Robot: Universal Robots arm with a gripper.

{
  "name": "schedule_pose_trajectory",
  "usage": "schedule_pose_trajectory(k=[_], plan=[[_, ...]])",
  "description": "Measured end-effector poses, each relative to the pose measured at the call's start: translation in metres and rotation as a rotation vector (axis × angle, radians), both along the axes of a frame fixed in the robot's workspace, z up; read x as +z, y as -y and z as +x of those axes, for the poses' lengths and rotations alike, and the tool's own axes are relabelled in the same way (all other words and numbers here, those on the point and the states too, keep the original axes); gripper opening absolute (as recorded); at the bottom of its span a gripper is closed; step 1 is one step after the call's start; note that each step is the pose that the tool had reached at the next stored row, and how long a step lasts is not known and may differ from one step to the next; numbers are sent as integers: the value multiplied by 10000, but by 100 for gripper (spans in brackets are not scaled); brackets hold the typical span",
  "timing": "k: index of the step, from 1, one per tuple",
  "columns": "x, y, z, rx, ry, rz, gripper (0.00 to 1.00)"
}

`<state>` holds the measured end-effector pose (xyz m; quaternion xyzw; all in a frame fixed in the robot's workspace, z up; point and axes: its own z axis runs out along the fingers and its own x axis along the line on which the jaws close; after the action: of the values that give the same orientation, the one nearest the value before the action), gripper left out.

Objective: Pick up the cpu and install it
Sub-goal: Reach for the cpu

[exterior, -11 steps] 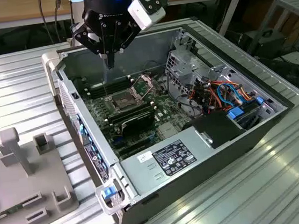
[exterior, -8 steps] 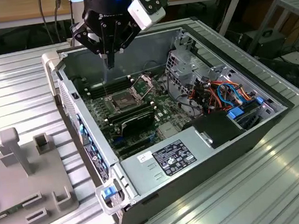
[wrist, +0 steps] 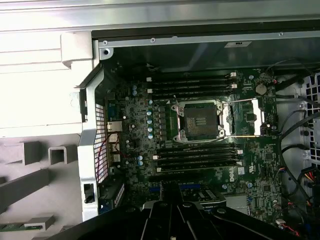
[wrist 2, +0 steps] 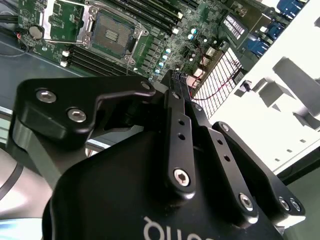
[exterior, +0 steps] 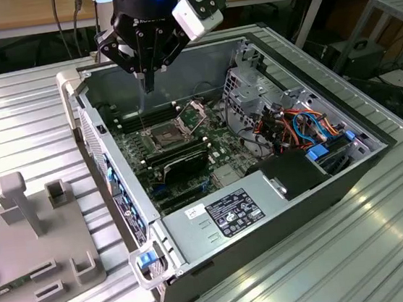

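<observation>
Cpu: its place cannot be told from these views; the socket (wrist: 199, 120) on the board lies uncovered, its dark bed exposed
Gripper (exterior: 148, 83): hangs over the open computer case (exterior: 199, 67), above the board and near the case's back wall; black fingers (wrist 2: 175, 125) drawn together to a narrow tip; nothing is pinched between them
Socket: square, set between two banks of memory sticks (wrist: 195, 156); its hinged metal frame (wrist: 244, 117) stands open to one side
Exterior view: takes in the whole case, lying on its side on a ribbed metal table (exterior: 387, 246); power supply (exterior: 224, 218) at the near edge; orange and blue cables (exterior: 293, 126) toward the exterior view's right; a grey fixture tray (exterior: 30, 243) with upright posts outside the case on the exterior view's left
First wrist view: looks straight down on the board — socket, frame and both stick banks laid out flat; a round coin battery (wrist: 259, 89) near the frame; a slim green strip (wrist: 20, 227) in a slot of the tray
Second wrist view: looks past the gripper's own black linkage; here the socket's bed shows a dull gold sheen — the other two views give a dark square
</observation>
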<state>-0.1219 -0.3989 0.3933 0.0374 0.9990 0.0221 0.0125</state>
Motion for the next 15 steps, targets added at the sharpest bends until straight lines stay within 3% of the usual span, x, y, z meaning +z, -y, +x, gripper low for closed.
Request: schedule_pose_trajectory(k=[7, 15], plan=[[0, 0, -62, -1, 0, 0, 11], [-3, -1, -204, 1, 1, 1, 11]])
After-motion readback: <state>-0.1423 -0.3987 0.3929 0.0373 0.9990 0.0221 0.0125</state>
